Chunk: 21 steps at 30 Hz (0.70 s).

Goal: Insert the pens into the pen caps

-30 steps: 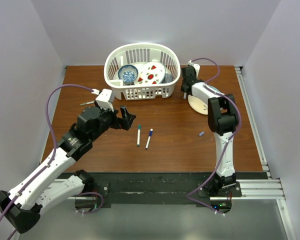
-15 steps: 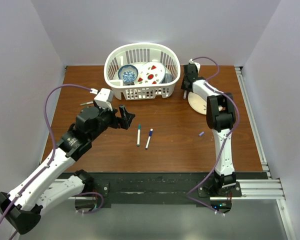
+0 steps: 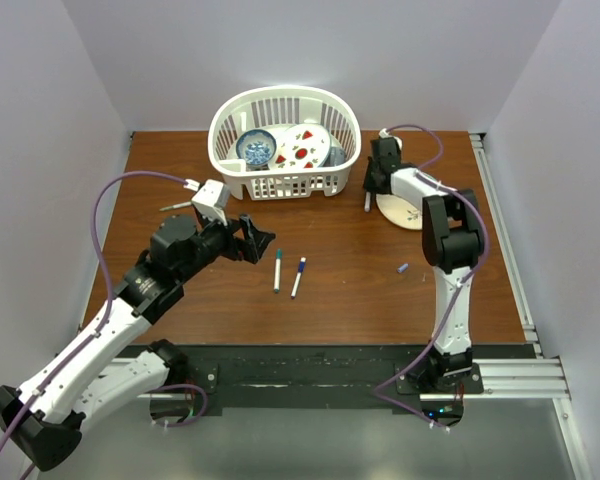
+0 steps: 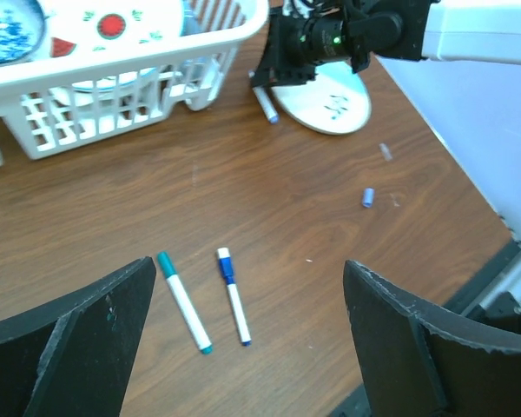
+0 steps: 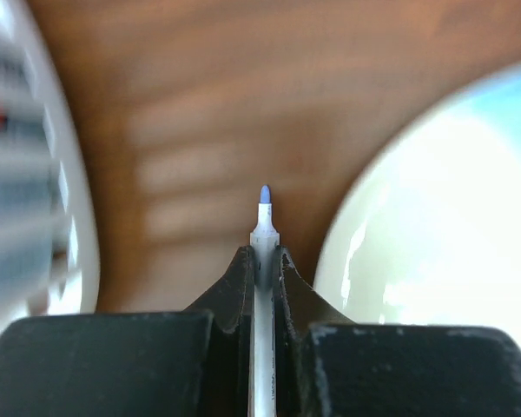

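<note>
A: Step in hand: bring the white-barrelled, blue-tipped pen to the small bluish plastic cap. Best approach?
B: Keep tip leading, lined up with the cap's mouth; cap lies loose on the brown wooden tabletop, probably needs steadying.
A: Positions?
B: Right end effector pinches the barrel, tip poking out ahead, beside the white slatted basket; cap well apart. Left end effector spread, empty, above two white pens

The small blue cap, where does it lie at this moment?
In the top view the cap lies alone on the right side of the table, nearer the arm bases than the plate and right of the blue pen.
</note>
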{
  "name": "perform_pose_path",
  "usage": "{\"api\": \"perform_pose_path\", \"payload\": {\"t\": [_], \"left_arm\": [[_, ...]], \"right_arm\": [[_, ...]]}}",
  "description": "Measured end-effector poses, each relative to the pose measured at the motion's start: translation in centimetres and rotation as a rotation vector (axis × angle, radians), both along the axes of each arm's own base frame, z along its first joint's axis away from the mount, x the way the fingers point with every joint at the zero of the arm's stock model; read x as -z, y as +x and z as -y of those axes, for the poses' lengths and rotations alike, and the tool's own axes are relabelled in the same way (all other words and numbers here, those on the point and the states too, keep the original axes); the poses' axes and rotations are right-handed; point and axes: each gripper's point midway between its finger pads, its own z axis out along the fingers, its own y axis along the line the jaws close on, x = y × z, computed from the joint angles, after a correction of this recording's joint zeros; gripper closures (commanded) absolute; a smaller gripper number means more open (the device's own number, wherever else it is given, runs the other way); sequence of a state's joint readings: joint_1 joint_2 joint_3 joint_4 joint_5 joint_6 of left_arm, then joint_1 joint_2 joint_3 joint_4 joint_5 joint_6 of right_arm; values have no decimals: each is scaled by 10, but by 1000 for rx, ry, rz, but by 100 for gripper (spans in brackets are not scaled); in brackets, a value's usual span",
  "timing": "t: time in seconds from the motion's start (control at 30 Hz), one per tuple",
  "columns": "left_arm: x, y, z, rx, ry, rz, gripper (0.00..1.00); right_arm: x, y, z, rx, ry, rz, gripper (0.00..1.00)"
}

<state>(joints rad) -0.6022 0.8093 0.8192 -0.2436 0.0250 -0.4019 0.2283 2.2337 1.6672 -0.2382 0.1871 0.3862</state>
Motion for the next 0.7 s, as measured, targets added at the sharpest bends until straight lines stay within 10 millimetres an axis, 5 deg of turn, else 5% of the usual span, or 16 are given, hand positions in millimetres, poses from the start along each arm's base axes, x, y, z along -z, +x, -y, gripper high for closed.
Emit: {"api": "perform_pose_path", "payload": {"t": [0.23,0.53,0.7], "left_arm": [[9,-15,27,126,-128,-62,15],[99,-34,70,279,-264,-379,18],[94,-31,91,365,-368,-391,19]], "right_arm": [[-16,-73,-13,-34,136,-22,100],[-27,-177,-37,-72,397,25,100],[-71,-214,-73,-159,563,150,100]]}}
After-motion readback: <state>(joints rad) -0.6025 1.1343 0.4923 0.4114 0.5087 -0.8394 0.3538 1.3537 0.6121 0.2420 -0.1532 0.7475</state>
